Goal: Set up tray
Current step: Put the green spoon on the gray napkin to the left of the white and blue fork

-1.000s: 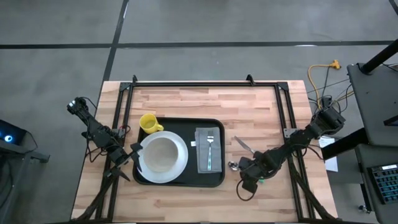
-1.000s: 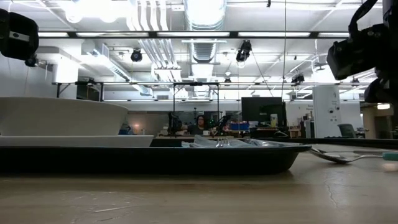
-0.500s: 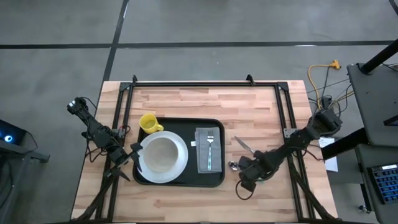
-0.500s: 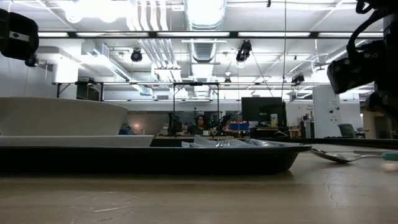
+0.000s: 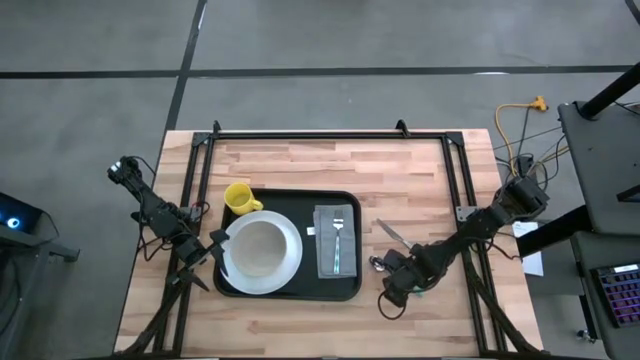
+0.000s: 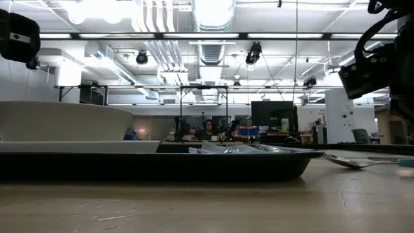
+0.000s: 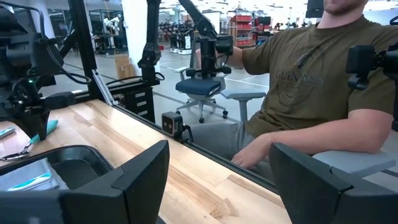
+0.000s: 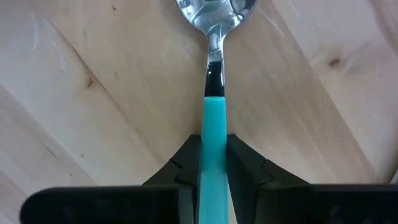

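The black tray (image 5: 340,290) lies mid-table and carries a white plate (image 5: 262,247), a yellow cup (image 5: 238,197) and a grey napkin (image 5: 325,250) with a fork (image 5: 338,238) on it. Right of the tray a spoon (image 5: 377,264) with a teal handle lies flat on the wood; the low view shows it as the spoon (image 6: 349,162). My right gripper (image 5: 393,271) is low over the spoon's handle and shut on it. My left gripper (image 5: 217,251) stands open at the plate's left rim, fingers wide apart in the left wrist view (image 7: 217,180). My right gripper (image 8: 213,146) pinches the spoon's teal handle (image 8: 213,118) between its two fingers (image 8: 186,158), a little behind the metal neck. The fingers lie along the handle, one on each side. The spoon's bowl (image 8: 214,12) points away from the gripper and rests on the table.
A second metal utensil (image 5: 390,232) lies on the wood just beyond the spoon. Black frame rails (image 5: 465,200) run along the table's left, right and far edges. A seated person (image 7: 311,93) shows past the table in the left wrist view. Bare wood (image 5: 330,165) lies beyond the tray.
My right arm has shifted slightly over the spoon, its wrist coming down in the low view. The spoon, the tray and my left arm stand as before.
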Controlling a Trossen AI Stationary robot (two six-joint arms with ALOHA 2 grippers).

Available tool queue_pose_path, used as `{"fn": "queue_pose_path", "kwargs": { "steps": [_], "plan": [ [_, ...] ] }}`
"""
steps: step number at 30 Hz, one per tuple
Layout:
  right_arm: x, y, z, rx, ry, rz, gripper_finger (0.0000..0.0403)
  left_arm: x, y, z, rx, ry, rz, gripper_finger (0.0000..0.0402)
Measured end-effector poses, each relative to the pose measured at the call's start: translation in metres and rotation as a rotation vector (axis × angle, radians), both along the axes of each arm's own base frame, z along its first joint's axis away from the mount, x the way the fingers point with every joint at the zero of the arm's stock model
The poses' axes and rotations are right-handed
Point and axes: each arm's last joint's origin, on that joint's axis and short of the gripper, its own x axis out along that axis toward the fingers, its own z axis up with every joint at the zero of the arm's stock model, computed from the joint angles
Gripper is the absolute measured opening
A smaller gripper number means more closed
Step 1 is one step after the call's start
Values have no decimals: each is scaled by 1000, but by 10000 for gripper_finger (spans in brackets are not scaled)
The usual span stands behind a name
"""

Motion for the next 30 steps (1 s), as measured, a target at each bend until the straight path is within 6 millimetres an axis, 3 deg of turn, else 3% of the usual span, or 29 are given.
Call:
{"fn": "queue_pose_path", "kwargs": {
  "steps": [16,30],
  "plan": [
    [5,-5,17,41,-52,-160,39,0,0,0,0,0,0,255],
    [29,-22,49,31,-51,-430,39,0,0,0,0,0,0,255]
  ]
}}
